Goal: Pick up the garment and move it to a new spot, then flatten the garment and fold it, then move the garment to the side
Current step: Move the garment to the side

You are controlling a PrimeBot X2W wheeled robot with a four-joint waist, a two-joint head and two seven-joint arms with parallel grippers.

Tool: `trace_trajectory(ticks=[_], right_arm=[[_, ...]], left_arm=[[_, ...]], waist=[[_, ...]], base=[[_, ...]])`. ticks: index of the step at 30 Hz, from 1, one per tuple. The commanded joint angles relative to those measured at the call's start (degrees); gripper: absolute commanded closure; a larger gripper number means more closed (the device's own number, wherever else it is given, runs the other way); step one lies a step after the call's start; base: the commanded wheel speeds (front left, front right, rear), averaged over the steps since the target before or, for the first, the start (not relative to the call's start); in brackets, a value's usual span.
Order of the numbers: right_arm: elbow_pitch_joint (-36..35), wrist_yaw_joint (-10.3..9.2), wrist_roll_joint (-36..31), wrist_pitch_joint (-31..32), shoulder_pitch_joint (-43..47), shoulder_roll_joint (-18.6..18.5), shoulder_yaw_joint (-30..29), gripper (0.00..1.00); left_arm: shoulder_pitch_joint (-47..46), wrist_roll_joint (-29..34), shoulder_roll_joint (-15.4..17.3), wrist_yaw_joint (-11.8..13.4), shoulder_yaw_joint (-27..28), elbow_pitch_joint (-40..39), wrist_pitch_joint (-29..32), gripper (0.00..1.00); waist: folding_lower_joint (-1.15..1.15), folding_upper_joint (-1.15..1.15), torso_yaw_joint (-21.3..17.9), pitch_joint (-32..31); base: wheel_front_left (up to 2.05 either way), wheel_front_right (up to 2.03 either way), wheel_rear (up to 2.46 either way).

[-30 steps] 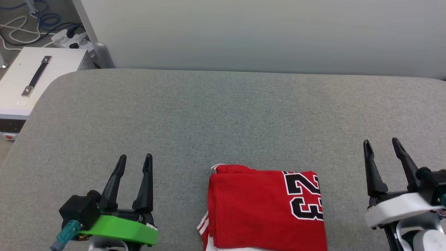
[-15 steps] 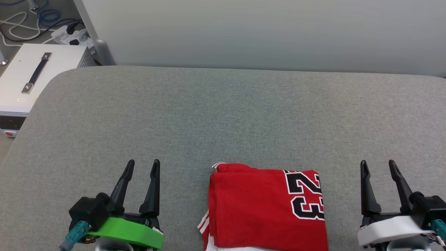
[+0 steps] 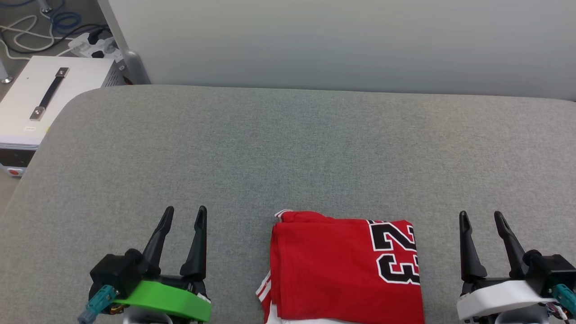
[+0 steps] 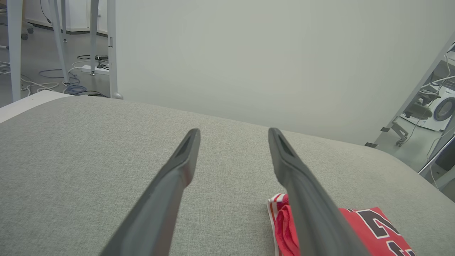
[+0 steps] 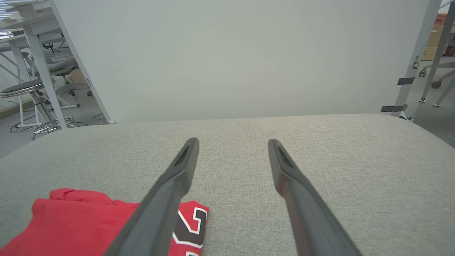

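The garment [image 3: 335, 270] is a red jersey folded into a neat rectangle, lying at the near middle of the grey table [image 3: 288, 148] with a black "23" showing on its right side. My left gripper [image 3: 185, 214] stands open to the garment's left, nothing between its fingers. To the right of the garment, my right gripper [image 3: 480, 217] is open too and holds nothing. The left wrist view has the garment [image 4: 376, 227] at its lower right behind the open left gripper [image 4: 234, 133]. In the right wrist view the garment [image 5: 81, 220] lies lower left of the open right gripper [image 5: 233, 143].
A pale partition wall [image 3: 342, 45] runs along the table's far edge. A white box with a black handle [image 3: 40, 103] stands beyond the table's left corner, with cables and a power strip [image 3: 94, 45] on the floor behind it.
The right gripper has drawn back toward the near edge and slightly left. The left gripper has shifted a little right and nearer. The folded garment lies as before.
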Motion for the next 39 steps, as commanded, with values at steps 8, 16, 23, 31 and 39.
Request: trace_trajectory(ticks=[8,16,23,31,39], right_arm=[[-0.86,-0.05,0.18,5.31,-1.37,0.07,1.47,0.00],[-6.03,-0.05,6.10,34.35,-2.85,-3.43,5.13,0.00],[-10.82,-0.05,9.55,63.01,-2.78,-2.77,2.48,0.00],[-9.95,-0.05,5.73,71.38,-4.54,-1.21,0.90,0.00],[-5.34,-0.05,4.51,70.12,-5.09,-0.48,1.43,0.00]], left_arm=[[-0.17,0.08,-0.82,-0.15,0.45,-0.18,-0.33,0.00],[-0.95,0.17,-0.98,-0.15,0.03,-0.39,-0.33,0.00],[-1.96,0.11,-0.74,-0.15,-0.66,-0.37,-0.33,0.00],[-3.48,0.09,-0.64,-0.15,-1.23,-0.14,-0.33,0.00],[-4.13,0.05,-0.61,-0.15,-1.63,0.00,-0.33,0.00]], waist=[[0.00,0.00,-0.06,0.54],[0.00,0.00,0.75,1.91],[0.00,0.00,2.55,3.72],[0.00,0.00,5.27,5.97],[0.00,0.00,7.02,7.09]], base=[[0.00,0.00,0.00],[0.00,0.00,0.00],[0.00,0.00,0.00],[0.00,0.00,0.00],[0.00,0.00,0.00]])
